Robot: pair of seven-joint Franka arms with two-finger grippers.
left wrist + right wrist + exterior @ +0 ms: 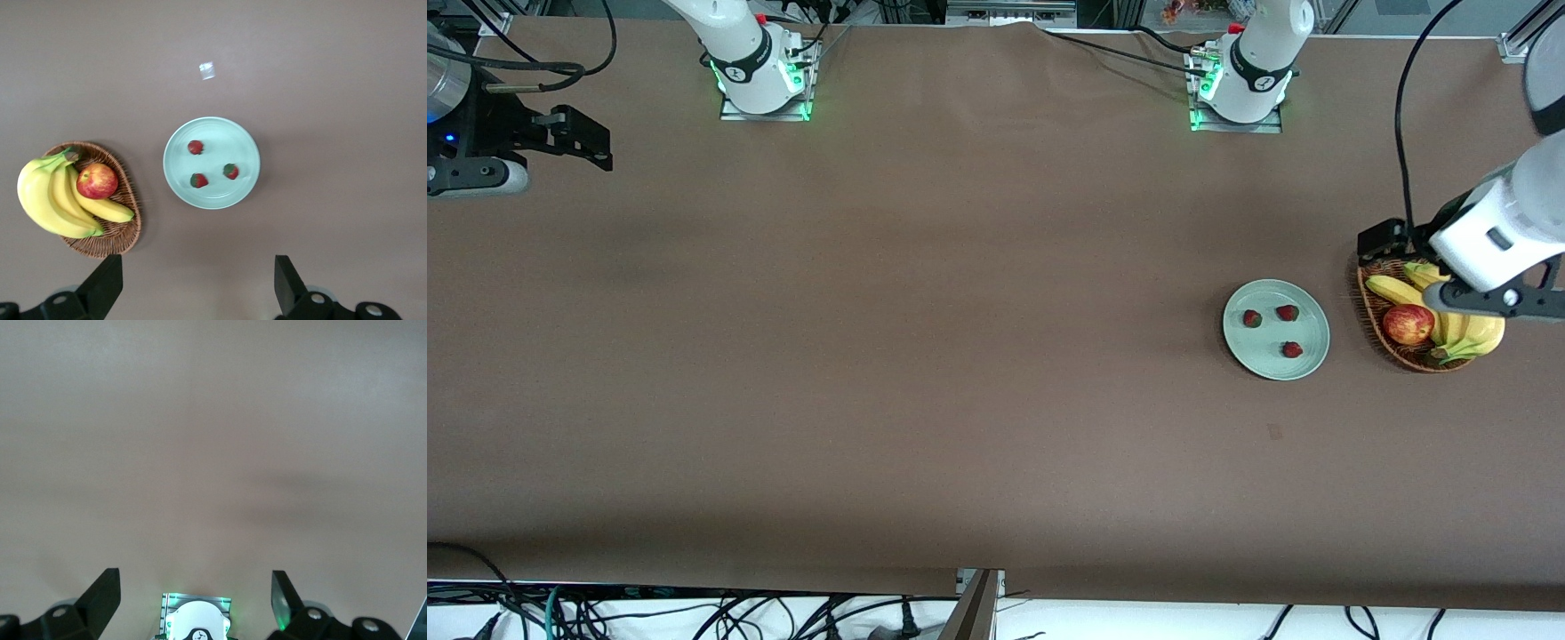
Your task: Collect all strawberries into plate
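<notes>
— Where are your strawberries [1288, 313]?
— All three lie apart on the plate [1307, 364], just beside the basket [1371, 316].
— And your grippers?
— Left gripper [199, 288] hangs over the basket, spread wide, empty. Right gripper [196, 597] waits at its table end, spread, empty.

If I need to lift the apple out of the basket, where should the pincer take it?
Judging by its pose, come straight down on the apple and close on its round sides. Its top is exposed, while the bananas press against one flank in the wicker basket.

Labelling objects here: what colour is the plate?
Pale mint green, plain; the plate shows best in the left wrist view.
</notes>
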